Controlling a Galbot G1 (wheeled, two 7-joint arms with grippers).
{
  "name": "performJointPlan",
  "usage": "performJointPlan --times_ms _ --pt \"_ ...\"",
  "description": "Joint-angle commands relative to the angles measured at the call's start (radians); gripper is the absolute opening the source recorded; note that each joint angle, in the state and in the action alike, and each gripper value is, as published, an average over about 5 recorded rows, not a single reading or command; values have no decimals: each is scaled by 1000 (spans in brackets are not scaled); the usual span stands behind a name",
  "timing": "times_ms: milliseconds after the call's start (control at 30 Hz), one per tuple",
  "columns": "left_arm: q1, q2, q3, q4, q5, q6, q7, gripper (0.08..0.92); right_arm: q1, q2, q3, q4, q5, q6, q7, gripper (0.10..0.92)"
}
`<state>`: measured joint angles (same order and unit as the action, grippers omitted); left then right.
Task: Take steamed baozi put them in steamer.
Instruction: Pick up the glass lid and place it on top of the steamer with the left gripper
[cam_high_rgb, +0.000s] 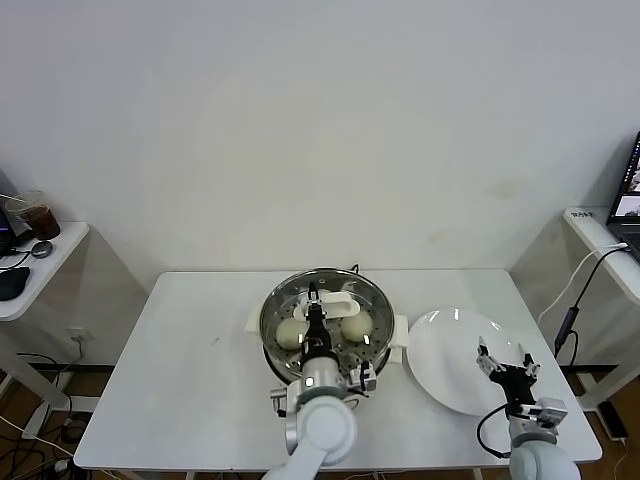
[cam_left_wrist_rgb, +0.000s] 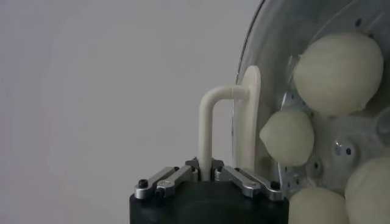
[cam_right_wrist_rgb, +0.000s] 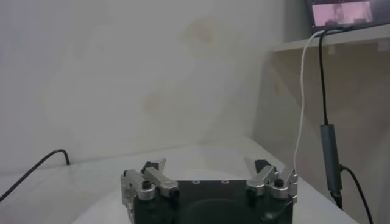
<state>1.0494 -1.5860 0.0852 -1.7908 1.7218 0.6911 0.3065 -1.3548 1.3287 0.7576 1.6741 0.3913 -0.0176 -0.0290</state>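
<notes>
The steamer (cam_high_rgb: 272, 312) stands in the middle of the table on its cream-white base. Over it is the round glass lid (cam_left_wrist_rgb: 271, 42), and my left gripper (cam_left_wrist_rgb: 206, 173) is shut on the lid's white handle (cam_left_wrist_rgb: 207, 128). Whether the lid rests on the steamer's rim or hangs just above it, I cannot tell. Several steamed baozi (cam_left_wrist_rgb: 338, 73) show through the glass, two of them in the head view (cam_high_rgb: 291, 334) (cam_high_rgb: 357, 323). My left gripper (cam_high_rgb: 313, 298) reaches in from the near side. My right gripper (cam_high_rgb: 505, 362) (cam_right_wrist_rgb: 210, 169) stands open and empty over the white plate (cam_high_rgb: 450, 345).
The plate lies to the right of the steamer, near the table's right edge. A side table with a dark cup (cam_high_rgb: 38, 216) stands at the far left. Another side table with a screen and a hanging cable (cam_high_rgb: 572, 318) stands at the right.
</notes>
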Motion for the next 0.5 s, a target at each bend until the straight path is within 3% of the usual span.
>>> performJointPlan --times_ms 33,500 --pt "-5 0 3 16 14 0 -2 174 2 1 0 -3 0 0 0 823" --pt "-10 8 4 26 9 -1 6 174 4 2 -2 -10 -2 4 -1 823"
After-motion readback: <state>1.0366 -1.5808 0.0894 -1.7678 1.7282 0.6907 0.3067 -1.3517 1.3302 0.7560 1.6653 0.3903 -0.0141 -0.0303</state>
